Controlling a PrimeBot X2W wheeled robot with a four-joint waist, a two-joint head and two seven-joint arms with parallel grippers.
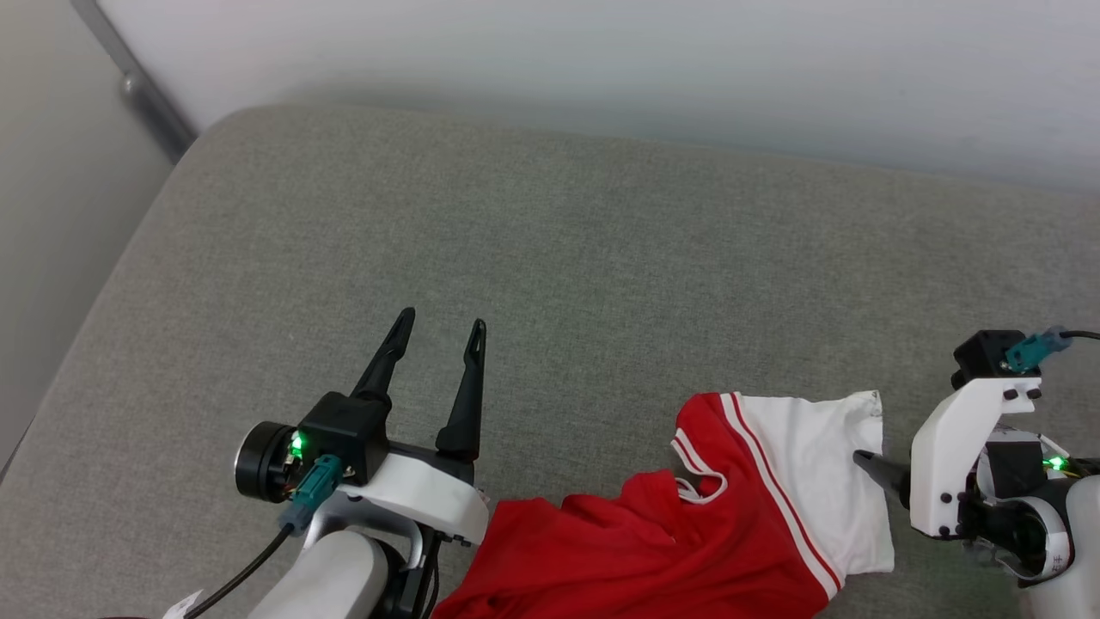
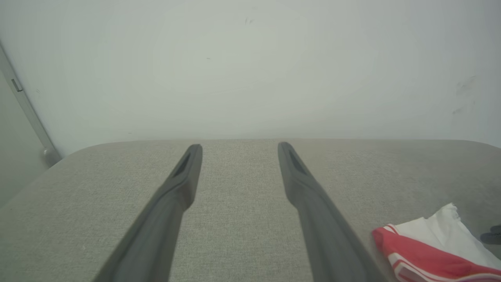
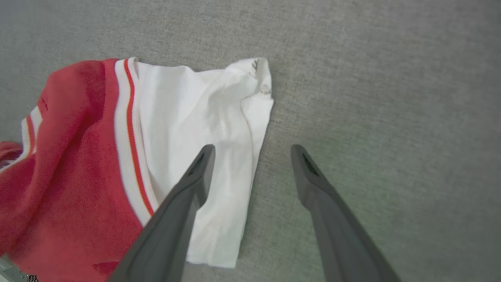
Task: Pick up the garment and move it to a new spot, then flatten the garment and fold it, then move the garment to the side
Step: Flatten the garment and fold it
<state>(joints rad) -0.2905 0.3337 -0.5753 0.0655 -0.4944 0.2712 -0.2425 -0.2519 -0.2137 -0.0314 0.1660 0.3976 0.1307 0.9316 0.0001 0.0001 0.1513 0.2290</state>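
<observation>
You are working over a wide grey fabric-covered surface (image 1: 550, 258) that is running up to a pale wall (image 1: 601, 60), with a grey metal strip (image 1: 129, 82) slanting down the wall's left corner. The garment (image 1: 653, 550) is lying rumpled on the near part of that surface, right of centre. Its red body is bunching toward the head view's bottom edge and reaching in beside your left arm.

Your left gripper (image 1: 442, 320) is hanging over bare grey fabric to the left of the garment, its fingers spread wide and grasping nothing. Your right gripper (image 3: 253, 148) is also standing released and is straddling the outer edge of the white sleeve (image 1: 816, 456). One finger is showing over the sleeve and the other over bare surface. Neither tip is touching the cloth.

The sleeve is lying fairly flat, and the striped neckline trim (image 1: 700, 481) is curling just left of it.
</observation>
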